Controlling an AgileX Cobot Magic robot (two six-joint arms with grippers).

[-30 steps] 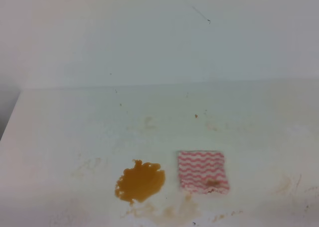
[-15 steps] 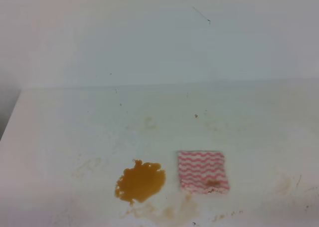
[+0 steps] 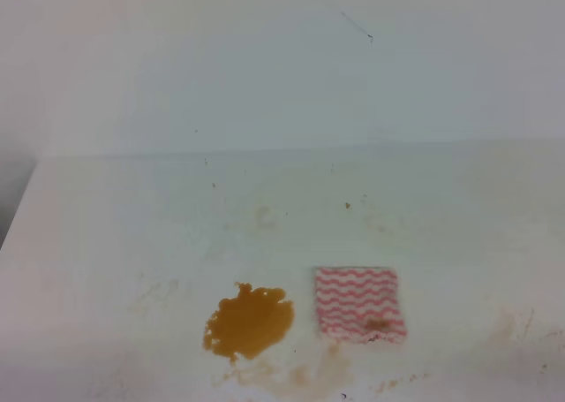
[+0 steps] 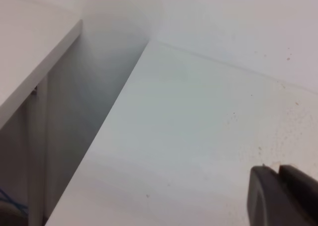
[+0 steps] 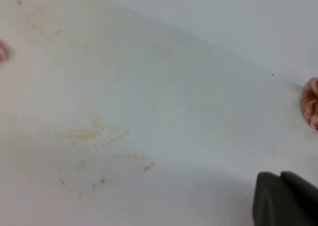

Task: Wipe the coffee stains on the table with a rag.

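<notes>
Lying flat near the front edge of the table, the rag is a thin, roughly square cloth printed with red-and-white wavy stripes, its lower edge slightly ragged and marked by a small brownish-orange spot. Just beside it, toward the left edge of the table, the coffee stains form one glossy amber-brown blotch with lobed, uneven borders, close to the rag in extent; a narrow strip of bare surface keeps the two apart. The table itself is a broad, matte white top, scuffed, scattered with tiny dark specks and faint pale-tan smears, the heaviest of them along the front edge below the blotch and the cloth. A plain white wall rises behind the back edge.

Neither arm appears in the high view. In the left wrist view the left hand shows only as two dark, smooth, rounded fingertips pressed close together at the lower right, over a clean stretch of table beside its left edge, with a grey gap and another white surface beyond; the fingers look clenched on nothing. In the right wrist view the right hand is likewise a dark, matte pair of tips closed tight with nothing between them, above a patch of faint tan streaks. A small red-and-white rounded object sits blurred at the right border of that view.
</notes>
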